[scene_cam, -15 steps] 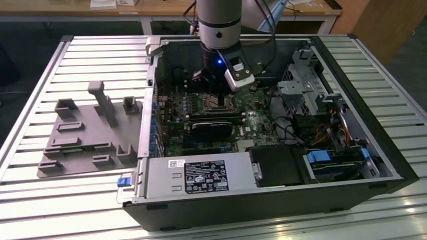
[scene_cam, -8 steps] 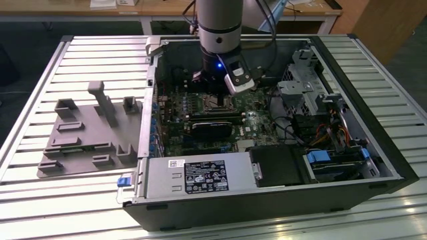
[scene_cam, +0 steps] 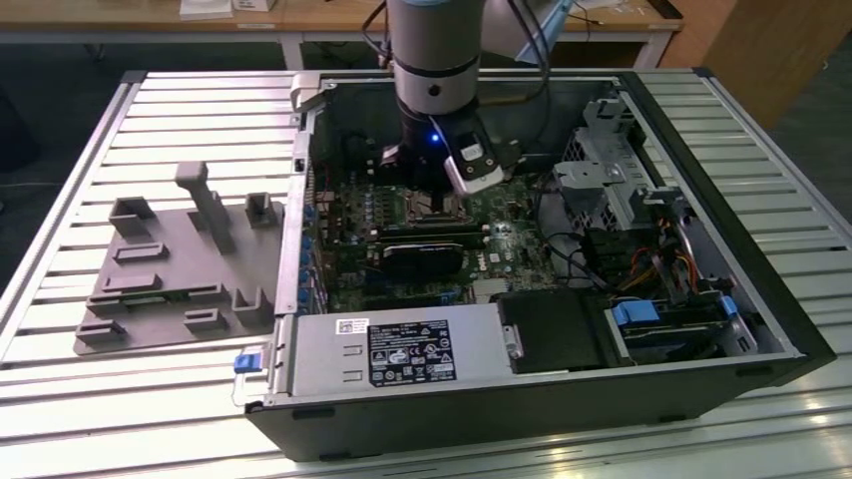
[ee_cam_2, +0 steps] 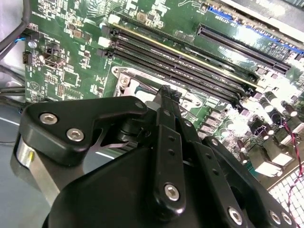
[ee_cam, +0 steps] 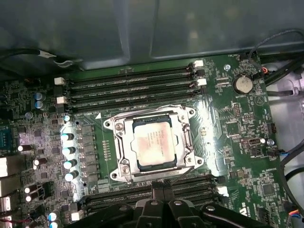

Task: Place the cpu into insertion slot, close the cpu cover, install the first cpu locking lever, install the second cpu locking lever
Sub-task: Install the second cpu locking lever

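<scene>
The cpu (ee_cam: 153, 142), a small square chip with a silvery top, lies flat in the insertion slot (ee_cam: 112, 126) on the green board. The cpu cover (ee_cam: 184, 142), a thin silver frame with a window, lies down over it. In the exterior view my gripper (scene_cam: 433, 197) reaches down into the open computer case, right over the socket. In both wrist views the black fingers (ee_cam: 159, 192) stand together at the socket's edge, with their tips (ee_cam_2: 166, 91) just beside the cover frame (ee_cam_2: 127, 81). Nothing shows between them.
Long black memory slots (ee_cam: 133, 88) flank the socket. A black card (scene_cam: 426, 254), a power supply (scene_cam: 399, 354), a drive cage (scene_cam: 600, 180) and cables crowd the case. A grey fixture plate (scene_cam: 174, 269) lies on the slatted table at the exterior view's left.
</scene>
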Robot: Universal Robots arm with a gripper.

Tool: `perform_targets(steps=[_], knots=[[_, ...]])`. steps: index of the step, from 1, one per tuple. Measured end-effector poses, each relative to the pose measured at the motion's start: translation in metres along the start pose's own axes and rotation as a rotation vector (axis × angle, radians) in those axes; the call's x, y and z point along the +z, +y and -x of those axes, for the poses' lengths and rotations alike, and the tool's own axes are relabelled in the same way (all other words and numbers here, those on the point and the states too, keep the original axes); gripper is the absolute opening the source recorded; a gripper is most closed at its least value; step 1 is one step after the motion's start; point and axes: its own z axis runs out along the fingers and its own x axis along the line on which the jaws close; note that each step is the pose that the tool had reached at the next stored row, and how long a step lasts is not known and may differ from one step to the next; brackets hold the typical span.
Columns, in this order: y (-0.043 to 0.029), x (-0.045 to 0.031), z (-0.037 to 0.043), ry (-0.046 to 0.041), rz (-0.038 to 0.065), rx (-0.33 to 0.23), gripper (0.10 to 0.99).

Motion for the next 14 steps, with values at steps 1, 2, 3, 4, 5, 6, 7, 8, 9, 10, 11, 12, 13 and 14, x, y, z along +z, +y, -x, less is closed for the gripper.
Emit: perform_targets(steps=[1,2,3,4,5,6,7,8,9,10,11,12,13,14], knots=[[-0.0005,0.0007,-0.0005,0.0006,0.004,0.000,0.102],[-0.0010,0.0013,-0.0010,0.0011,0.007,0.001,0.102],[-0.0015,0.0019,-0.0017,0.0015,0.009,0.001,0.102],[-0.0020,0.0025,-0.0023,0.0018,0.011,0.001,0.102],[-0.0025,0.0031,-0.0031,0.0022,0.013,0.001,0.102],[-0.0031,0.0039,-0.0037,0.0026,0.015,0.002,0.102],[-0.0038,0.0047,-0.0040,0.0030,0.018,0.002,0.102],[-0.0045,0.0055,-0.0044,0.0035,0.021,0.002,0.102],[-0.0052,0.0063,-0.0048,0.0040,0.024,0.002,0.102],[-0.0058,0.0071,-0.0054,0.0045,0.027,0.003,0.102],[-0.0064,0.0079,-0.0062,0.0049,0.029,0.003,0.102],[-0.0070,0.0088,-0.0070,0.0052,0.031,0.003,0.102],[-0.0078,0.0096,-0.0079,0.0056,0.034,0.003,0.102],[-0.0085,0.0103,-0.0087,0.0062,0.037,0.004,0.102]])
